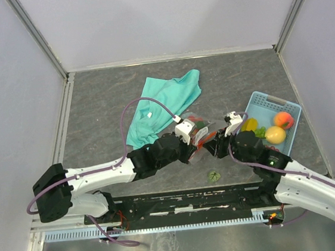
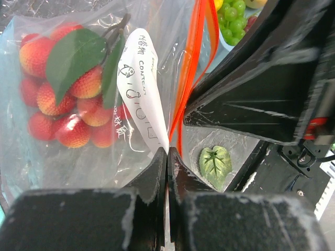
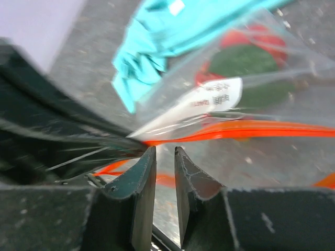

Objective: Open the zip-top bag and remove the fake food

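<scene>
The clear zip-top bag (image 1: 198, 124) lies between my two grippers in the middle of the table. In the left wrist view the bag (image 2: 78, 157) holds several red berries (image 2: 63, 112) and green leaves (image 2: 73, 55), and its orange-red zip strip (image 2: 191, 68) runs upward. My left gripper (image 2: 167, 151) is shut on the bag's edge beside a white label (image 2: 141, 89); it also shows in the top view (image 1: 192, 139). My right gripper (image 3: 165, 149) stands narrowly parted just under the zip strip (image 3: 235, 129), facing the left one (image 1: 213, 144).
A blue basket (image 1: 260, 99) at the right holds a lemon (image 1: 275, 134), a peach (image 1: 284, 119) and green grapes (image 1: 259, 132). A teal cloth (image 1: 165, 99) lies behind the bag. A loose green leaf (image 1: 213, 175) lies near the front edge.
</scene>
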Robot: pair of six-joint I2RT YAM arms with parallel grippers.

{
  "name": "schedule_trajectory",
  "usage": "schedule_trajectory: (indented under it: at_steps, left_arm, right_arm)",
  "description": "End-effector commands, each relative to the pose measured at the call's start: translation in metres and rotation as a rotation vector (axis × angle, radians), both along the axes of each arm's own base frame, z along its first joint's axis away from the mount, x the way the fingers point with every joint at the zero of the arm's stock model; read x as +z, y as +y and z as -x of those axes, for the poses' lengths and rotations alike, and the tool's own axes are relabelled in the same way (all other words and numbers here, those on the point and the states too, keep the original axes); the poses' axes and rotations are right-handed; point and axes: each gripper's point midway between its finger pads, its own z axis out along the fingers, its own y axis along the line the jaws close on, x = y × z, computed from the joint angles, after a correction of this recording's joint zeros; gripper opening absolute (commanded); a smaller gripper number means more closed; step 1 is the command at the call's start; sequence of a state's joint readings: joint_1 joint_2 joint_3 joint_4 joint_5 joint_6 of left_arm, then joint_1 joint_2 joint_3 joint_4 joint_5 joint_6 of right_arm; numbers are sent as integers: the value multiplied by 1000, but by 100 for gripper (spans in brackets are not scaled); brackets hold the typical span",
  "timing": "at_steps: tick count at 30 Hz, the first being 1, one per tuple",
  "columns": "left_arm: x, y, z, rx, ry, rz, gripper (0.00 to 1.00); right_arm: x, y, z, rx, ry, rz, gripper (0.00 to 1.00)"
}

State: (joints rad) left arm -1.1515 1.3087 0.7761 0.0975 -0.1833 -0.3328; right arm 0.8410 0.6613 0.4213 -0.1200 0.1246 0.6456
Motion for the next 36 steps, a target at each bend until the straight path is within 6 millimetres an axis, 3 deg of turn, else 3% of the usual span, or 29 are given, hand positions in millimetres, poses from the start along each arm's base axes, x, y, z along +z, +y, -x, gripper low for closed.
schedule_trajectory:
  at_steps: [1, 4, 11, 16, 17, 20, 22, 24, 27, 29, 33, 36]
  left_arm:
    - [18, 5, -14, 71, 19, 70, 3]
    - [20, 2, -15, 65, 41, 113, 3]
    - [35, -7, -11, 56, 81, 206, 3]
    - [50, -19, -2, -7, 102, 285, 3]
    - [53, -25, 3, -35, 115, 311, 3]
    - [53, -46, 18, -132, 182, 354, 3]
    - [49, -59, 28, -201, 225, 364, 3]
    - [48, -63, 31, -230, 233, 356, 7]
    - [51, -43, 19, -165, 152, 289, 50]
    - [61, -15, 1, -80, 83, 265, 70]
    - [87, 54, -49, 86, 67, 362, 77]
    - [62, 91, -88, 207, 117, 306, 80]
  right_arm:
    - [56, 11, 9, 96, -174, -155, 28]
    - [33, -8, 1, -7, -126, -62, 26]
    - [-19, -5, -21, -101, 17, 89, 17]
    - [-34, -36, -50, -376, 17, 144, 18]
    - [-34, -43, -55, -437, 10, 135, 22]
    - [-36, -50, -64, -562, 0, 13, 61]
    - [-38, -49, -68, -596, 1, -49, 73]
    - [-41, -47, -70, -612, 14, -77, 77]
    - [-46, -44, -72, -614, 23, -77, 81]
    - [-46, -42, -73, -613, 23, -92, 89]
    - [-45, -34, -79, -581, 25, -156, 97]
    - [-48, -24, -88, -539, 71, -195, 96]
